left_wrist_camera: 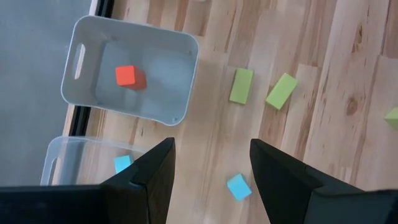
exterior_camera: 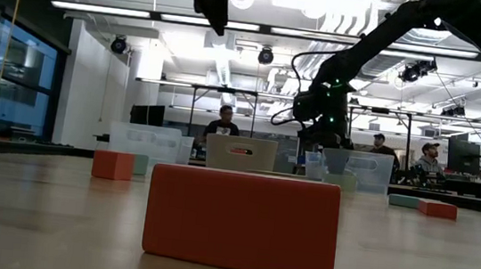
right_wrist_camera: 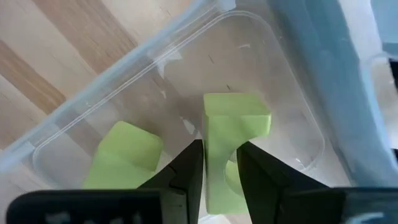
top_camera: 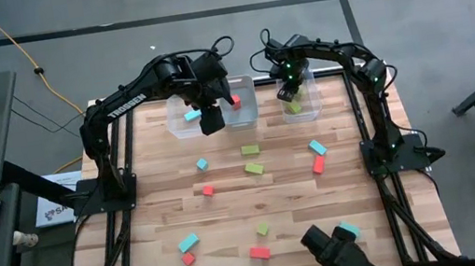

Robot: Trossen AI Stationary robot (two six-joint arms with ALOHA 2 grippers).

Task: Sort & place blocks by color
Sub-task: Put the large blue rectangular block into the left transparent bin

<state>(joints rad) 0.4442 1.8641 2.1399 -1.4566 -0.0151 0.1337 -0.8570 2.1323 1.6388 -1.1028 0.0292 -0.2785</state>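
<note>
Standing between my right tool's (right_wrist_camera: 219, 171) fingers, a green block (right_wrist_camera: 231, 146) sits over the right-hand clear bin (right_wrist_camera: 298, 124), w/ a second green block (right_wrist_camera: 124, 155) just beside it inside. Fingers look close on both sides; can't tell if they're gripping. My left tool (left_wrist_camera: 211, 180) hangs open and empty above the worktop (top_camera: 286, 206), near the middle bin (left_wrist_camera: 87, 56) w/ a red block (left_wrist_camera: 129, 76). Other blocks lie scattered on the worktop.
</note>
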